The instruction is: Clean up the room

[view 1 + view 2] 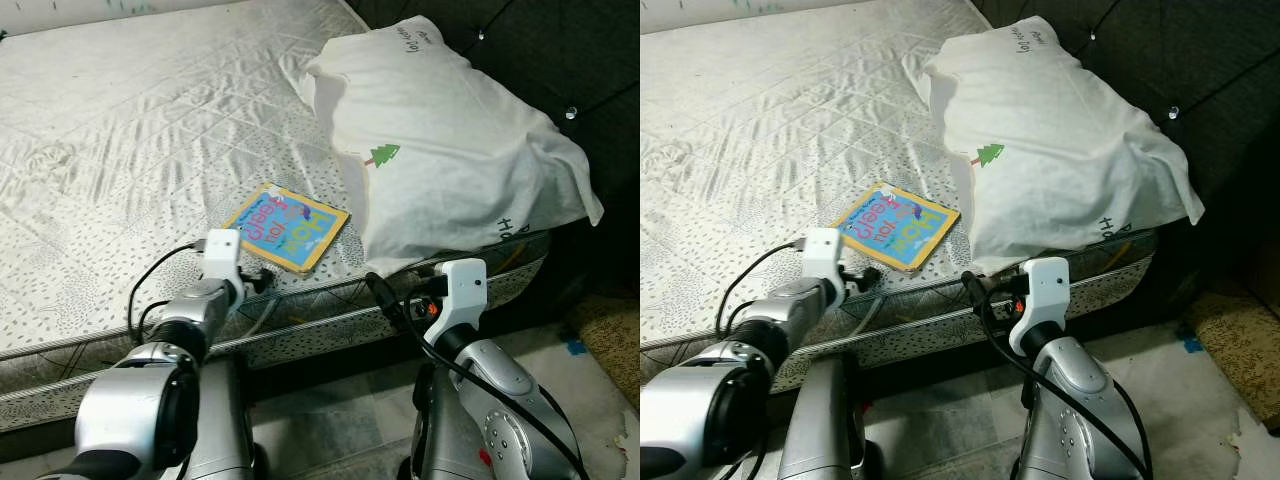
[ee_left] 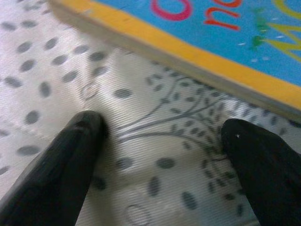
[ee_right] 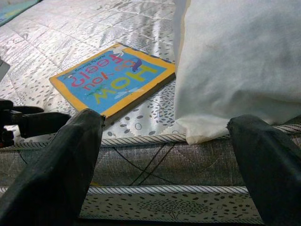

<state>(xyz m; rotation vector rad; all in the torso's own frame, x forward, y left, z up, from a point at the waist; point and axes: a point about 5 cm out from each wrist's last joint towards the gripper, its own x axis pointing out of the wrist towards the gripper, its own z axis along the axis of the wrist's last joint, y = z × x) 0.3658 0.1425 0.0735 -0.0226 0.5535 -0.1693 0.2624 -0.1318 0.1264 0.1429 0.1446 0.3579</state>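
A blue picture book (image 1: 288,226) with a yellow border lies flat on the mattress (image 1: 120,130), close to its near edge. My left gripper (image 1: 262,280) rests open on the mattress just short of the book's near edge (image 2: 197,52), with both fingers (image 2: 66,160) on the fabric and nothing between them. My right gripper (image 1: 383,292) is open and empty, held in front of the mattress side below a white pillow (image 1: 450,150). From the right wrist the book (image 3: 115,82) lies ahead, with the pillow (image 3: 240,61) beside it.
The pillow leans on the dark tufted headboard (image 1: 540,50) and overhangs the mattress corner. Pale floor (image 1: 340,410) runs below the bed, with a brownish rug (image 1: 610,340) at the right. The far mattress is bare quilted fabric.
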